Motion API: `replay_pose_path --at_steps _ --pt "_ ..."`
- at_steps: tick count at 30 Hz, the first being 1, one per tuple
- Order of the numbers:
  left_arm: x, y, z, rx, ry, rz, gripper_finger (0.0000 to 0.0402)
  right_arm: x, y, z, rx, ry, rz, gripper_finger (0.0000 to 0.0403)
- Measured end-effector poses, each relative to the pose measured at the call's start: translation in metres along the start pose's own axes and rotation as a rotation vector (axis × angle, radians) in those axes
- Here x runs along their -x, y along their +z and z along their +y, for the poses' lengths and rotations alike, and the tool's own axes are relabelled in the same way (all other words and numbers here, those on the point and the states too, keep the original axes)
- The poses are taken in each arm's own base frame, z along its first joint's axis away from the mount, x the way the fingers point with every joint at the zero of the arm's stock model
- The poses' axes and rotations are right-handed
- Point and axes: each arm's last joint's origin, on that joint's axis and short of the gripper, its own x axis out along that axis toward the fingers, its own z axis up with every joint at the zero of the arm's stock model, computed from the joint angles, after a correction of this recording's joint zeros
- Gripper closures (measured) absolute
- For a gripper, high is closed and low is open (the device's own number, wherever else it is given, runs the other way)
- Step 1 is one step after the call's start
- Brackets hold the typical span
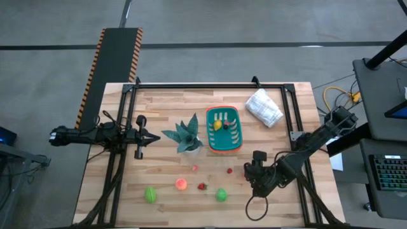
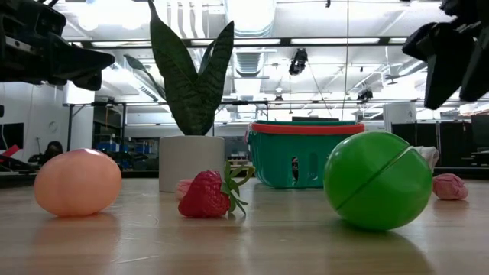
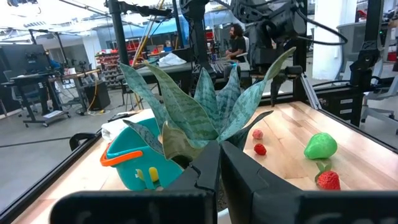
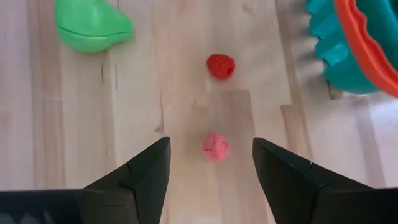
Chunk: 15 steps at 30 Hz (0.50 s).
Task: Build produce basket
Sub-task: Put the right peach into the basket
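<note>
Nearest the front edge of the wooden desk [image 1: 159,108], a row of produce is seen: a green pear-shaped piece [image 1: 150,194], an orange-pink round piece [image 1: 181,184], a strawberry [image 1: 202,186] and a green piece [image 1: 221,194] split by a seam. Just behind this row, a pale pink raspberry [image 4: 214,147] and a red raspberry [image 4: 221,66] lie apart on the bare wood, to the right of the row's middle. The right pincer [image 4: 210,163] is held above the pink raspberry with its fingers spread wide and nothing between them; the berry is framed by the gap in the right wrist view. At mid-desk, the teal basket [image 1: 224,130] with its orange band stands upright, a yellow piece [image 1: 218,125] and a small dark item that cannot be identified lying inside it. Just to its left stands a spiky-leaved plant [image 1: 185,135] in a white pot. The left pincer [image 1: 154,137] is held above the desk to the left of the plant, fingers pressed together and empty. At the far right corner a white bag [image 1: 263,107] lies crumpled.
</note>
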Motion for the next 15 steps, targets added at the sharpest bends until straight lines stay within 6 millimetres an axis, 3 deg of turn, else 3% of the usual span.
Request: replay_pose_path --at_steps 15 --pt "0.000 0.000 0.000 0.000 -0.001 0.000 0.0402 -0.038 -0.025 -0.002 -0.069 0.028 -0.032 0.0184"
